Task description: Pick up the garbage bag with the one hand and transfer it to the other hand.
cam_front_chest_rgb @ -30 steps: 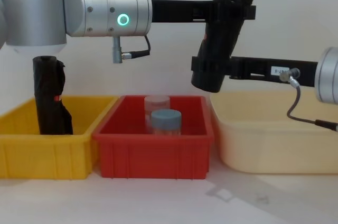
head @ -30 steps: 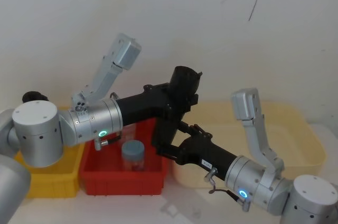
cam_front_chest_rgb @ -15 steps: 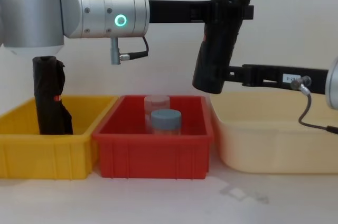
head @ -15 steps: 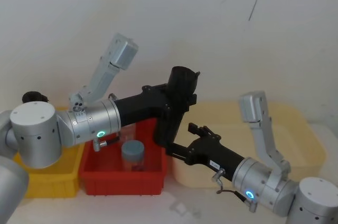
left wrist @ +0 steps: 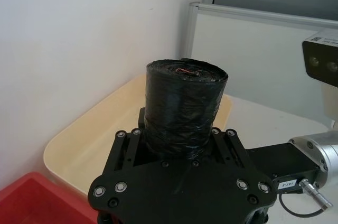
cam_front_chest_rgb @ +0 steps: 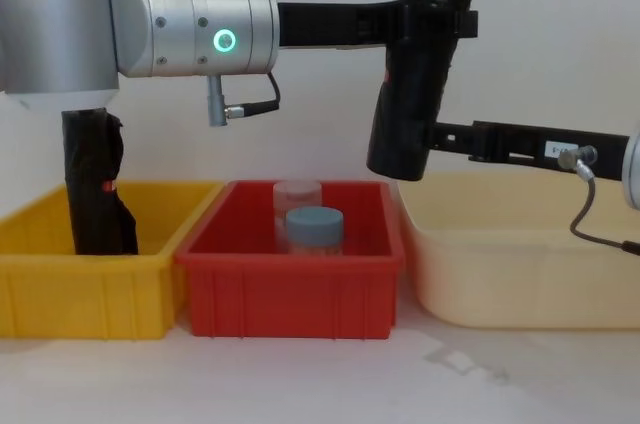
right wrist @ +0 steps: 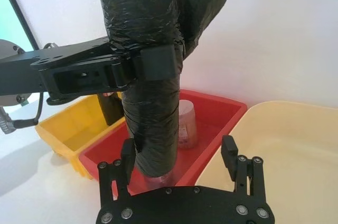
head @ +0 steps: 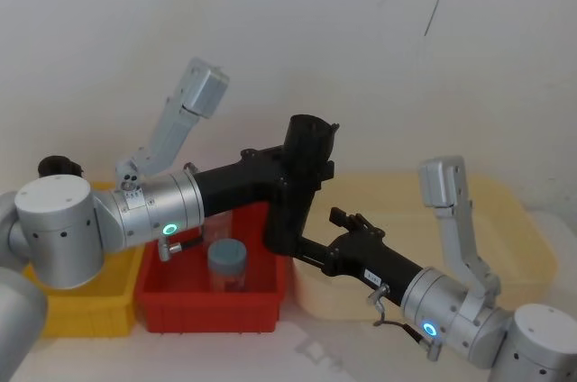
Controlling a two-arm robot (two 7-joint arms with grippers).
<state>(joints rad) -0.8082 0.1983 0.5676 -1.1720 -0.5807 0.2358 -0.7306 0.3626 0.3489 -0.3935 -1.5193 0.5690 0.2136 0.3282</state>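
At nine o'clock of the scene, a yellow plastic bin (cam_front_chest_rgb: 90, 294) stood on the pale bench (cam_front_chest_rgb: 300, 384), with a rumpled black roll (cam_front_chest_rgb: 95, 184) upright inside it. At its three o'clock lay a red plastic bin (cam_front_chest_rgb: 290, 294) holding a clear jar with a blue-grey lid (cam_front_chest_rgb: 313, 224).

The left tool (cam_front_chest_rgb: 430, 24), black and long-fingered on a silver wrist, was clamped shut around the upper part of the smooth black garbage-bag roll (cam_front_chest_rgb: 410, 104). The roll was held in the air above the red bin's three o'clock edge, its top leaning toward one o'clock.

The right tool (right wrist: 177, 151), black with a small white label, was set at the roll's lower end with its fingers spread. A cream plastic tub (cam_front_chest_rgb: 520, 284) lay beneath it.

A drop was judged the main danger. If the left tool's grip were given up before the right tool had been closed, the roll would fall onto the jar or the bench. A twist was also judged possible, since the roll hung nearer one right finger (right wrist: 127, 152) than the other, and a slack flap stood out near its top.

The spread of the right fingers and the roll's off-centre place between them were given by the right wrist view. In the chest view that tool was seen side-on as a single bar. The roll's top end, standing clear above the left tool, was best seen in the left wrist view.
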